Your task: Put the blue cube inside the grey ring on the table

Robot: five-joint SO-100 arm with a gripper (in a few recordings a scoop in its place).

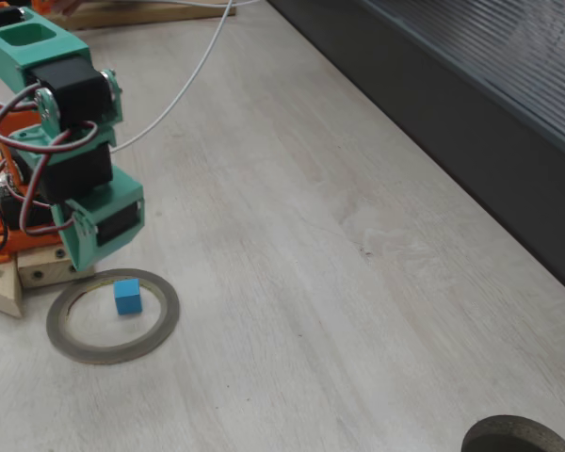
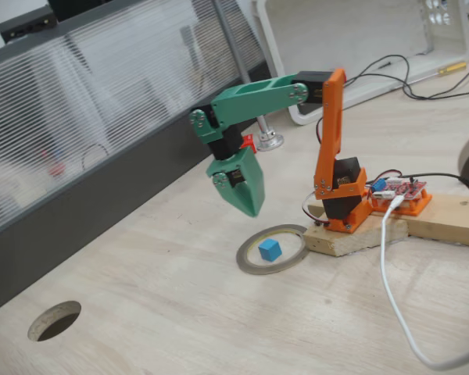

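In both fixed views we see the small sky-blue cube point(image 1: 127, 295) point(image 2: 270, 250) lying flat on the pale wood-grain desk point(image 1: 339, 282) point(image 2: 180, 312), inside the opening of the thin flat grey-brown ring point(image 1: 71, 344) point(image 2: 248, 264). In a fixed view looking down across the desk, the cube sits toward the ring's upper part, at about 12 o'clock from the ring's centre, apart from the rim. The green-and-orange arm stands at the far left of that view, on a pale wooden block point(image 1: 28, 273) which the ring lies just beside, at about 5 o'clock from it. The green gripper point(image 1: 99, 221) hangs over the ring's 12 o'clock rim, above the cube and apart from it, with nothing in it; from here we cannot tell how wide its jaws stand. A white cable point(image 1: 184, 80) runs across the desk at about 1 o'clock from the arm. Further right a dark ribbed panel point(image 1: 471, 122) borders the desk, and a dark round hole in the desk shows at the bottom right edge.

In another fixed view, a round hole point(image 2: 55, 320) in the desk lies at the lower left. The ribbed panel point(image 2: 102, 133) runs behind. The gripper point(image 2: 250, 207) points down at about 11 o'clock above the ring, its tapered fingers drawn together at the tip, holding nothing. The orange arm base point(image 2: 336, 180) stands on the wooden block point(image 2: 391, 226) at the ring's 3 o'clock, a white cable point(image 2: 391, 289) trailing down to the right
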